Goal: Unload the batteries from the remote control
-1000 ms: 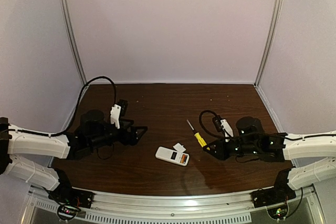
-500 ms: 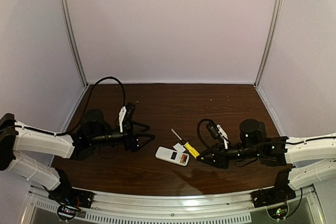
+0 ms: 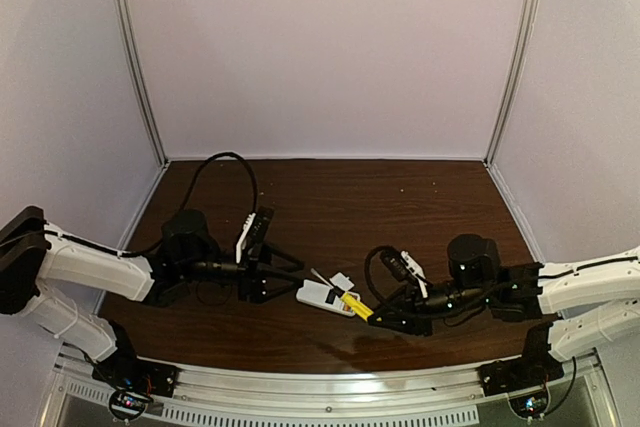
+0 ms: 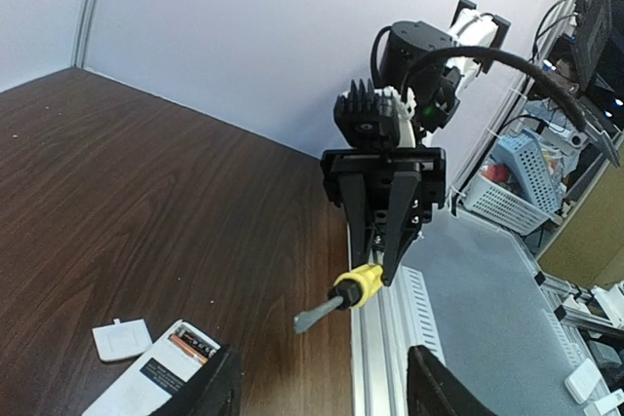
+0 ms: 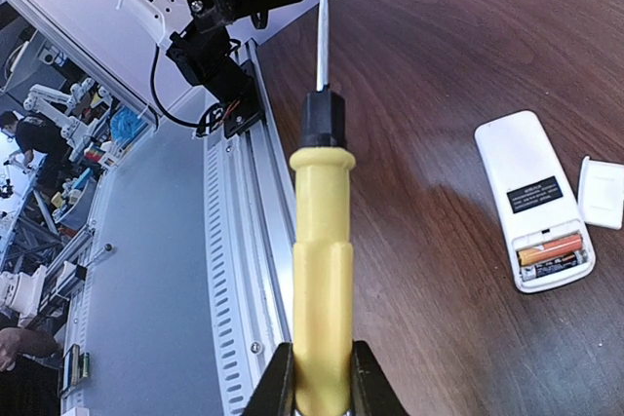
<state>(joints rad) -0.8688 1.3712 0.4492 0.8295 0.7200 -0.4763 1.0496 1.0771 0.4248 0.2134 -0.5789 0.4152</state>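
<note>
Just beside parted left jaws, remote control, batteries inside, right jaws clenched on screwdriver.

Screwdriver beside remote (open tabletop beyond)

The remote is white with a small black label. Of the two batteries, one is orange and one dark. The cover is white. The screwdriver has a yellow handle, black collar and silvery shaft. The table is dark brown wood grain, and the walls are pale lilac.
</note>
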